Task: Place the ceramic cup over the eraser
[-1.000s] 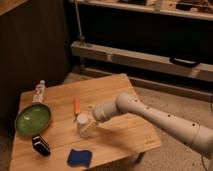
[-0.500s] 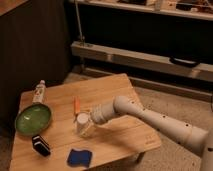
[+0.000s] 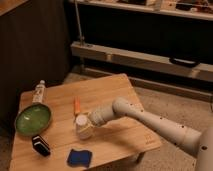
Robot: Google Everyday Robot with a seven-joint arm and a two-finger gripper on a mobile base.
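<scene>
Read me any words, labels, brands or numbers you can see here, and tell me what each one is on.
No readable text anywhere.
The white bottle: label too blurred to read.
The ceramic cup, eraser, green bowl, blue pad: no markings visible.
The gripper, at the ceramic cup: no markings visible.

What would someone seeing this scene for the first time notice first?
The white robot arm stretches in from the right over the wooden table, with its claw at the white ceramic cup near the table's middle. At the left edge sits a green bowl. The black eraser lies just in front of the bowl, and a blue pad lies by the front edge.
</scene>
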